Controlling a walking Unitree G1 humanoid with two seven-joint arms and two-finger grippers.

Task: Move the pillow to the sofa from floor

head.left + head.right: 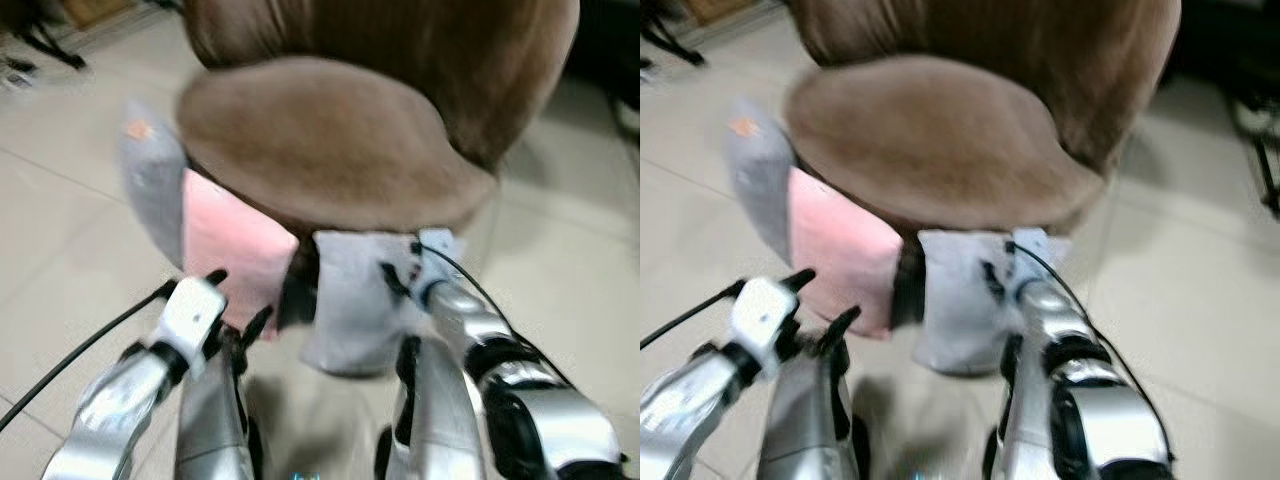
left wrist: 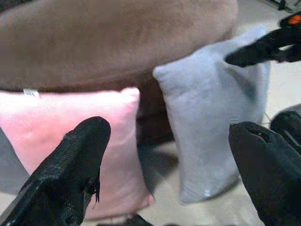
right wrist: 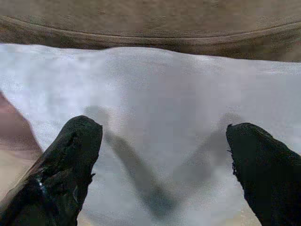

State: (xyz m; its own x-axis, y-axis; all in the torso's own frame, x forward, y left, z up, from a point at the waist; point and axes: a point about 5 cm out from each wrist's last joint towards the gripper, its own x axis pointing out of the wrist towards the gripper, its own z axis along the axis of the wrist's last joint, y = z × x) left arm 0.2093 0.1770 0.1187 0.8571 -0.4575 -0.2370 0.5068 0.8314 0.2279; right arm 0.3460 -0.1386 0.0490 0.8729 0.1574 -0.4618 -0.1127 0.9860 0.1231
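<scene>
Three pillows lean on the floor against the front of the brown sofa (image 1: 320,140): a grey pillow (image 1: 150,180) at the left, a pink pillow (image 1: 230,250) in the middle and a light grey pillow (image 1: 355,300) to the right. My right gripper (image 3: 162,129) is open, its two fingers spread just in front of the light grey pillow (image 3: 160,84) near its top edge. Close to the pink pillow's lower edge, my left gripper (image 2: 169,132) is also open, facing the gap between the pink pillow (image 2: 61,122) and the light grey one. Neither holds anything.
Pale tiled floor (image 1: 60,230) lies on both sides of the sofa. The sofa's backrest (image 1: 470,60) rises behind the round seat. Dark stand legs (image 1: 45,45) sit at the far left. A black cable (image 1: 90,345) runs from my left wrist.
</scene>
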